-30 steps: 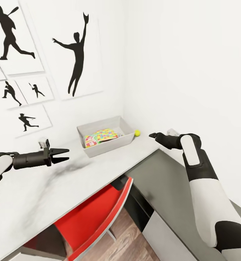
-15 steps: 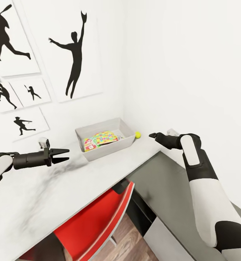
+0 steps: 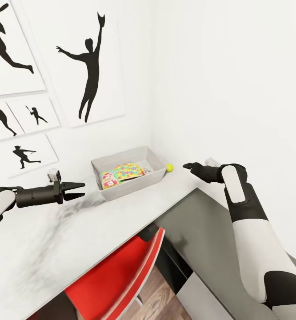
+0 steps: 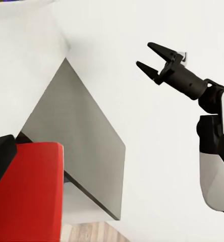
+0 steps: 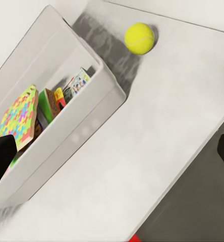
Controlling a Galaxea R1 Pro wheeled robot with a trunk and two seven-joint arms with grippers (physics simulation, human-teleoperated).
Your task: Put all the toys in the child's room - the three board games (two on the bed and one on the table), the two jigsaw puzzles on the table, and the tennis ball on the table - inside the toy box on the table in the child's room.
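Tennis ball [image 3: 169, 167] is seen on tabletop [image 3: 134, 202] just beside toy box [image 3: 154, 178], apart from right gripper [image 3: 187, 166]; both grippers' jaws are held open, empty; left gripper [image 3: 79, 189].

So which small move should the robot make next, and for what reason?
Probably ease the right gripper forward to the tennis ball. The ball lies on the table just outside the toy box, which already holds toys, and the open gripper hangs nearby, empty.
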